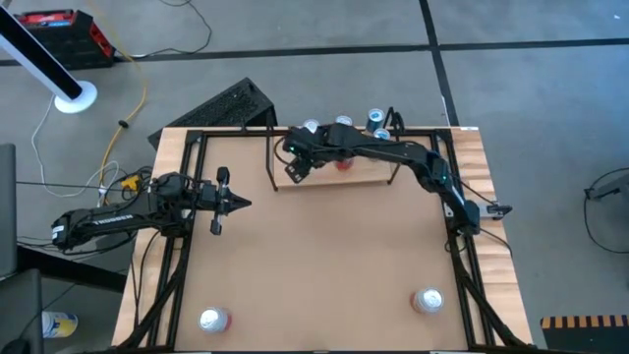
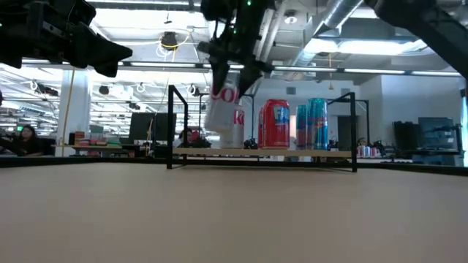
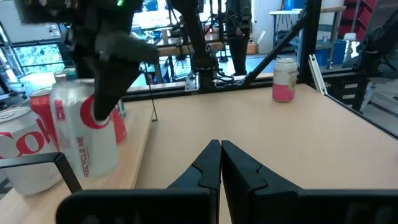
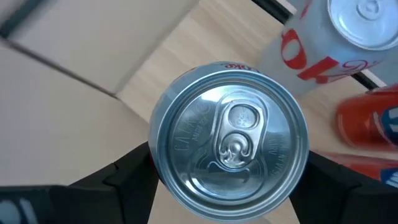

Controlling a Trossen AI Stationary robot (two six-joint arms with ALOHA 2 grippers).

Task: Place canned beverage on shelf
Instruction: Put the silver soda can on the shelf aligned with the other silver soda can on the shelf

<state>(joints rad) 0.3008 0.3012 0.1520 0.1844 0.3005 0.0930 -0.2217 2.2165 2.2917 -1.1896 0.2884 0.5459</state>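
Right tool (image 1: 295, 163) clamped on a white can (image 2: 223, 109), which I see tilted and held just above the shelf (image 2: 292, 153), toward its left end. From the right wrist, dark fingers (image 4: 134, 171) flank the can top. Standing on the plank: another white can (image 4: 339, 37), a red can (image 2: 276, 124), a teal can (image 2: 313, 123). Shelf sits at 12 o'clock on the counter (image 1: 324, 256). Left tool (image 1: 236, 203) waits at 9 o'clock, fingers together. Two more cans at 8 and 4 o'clock.
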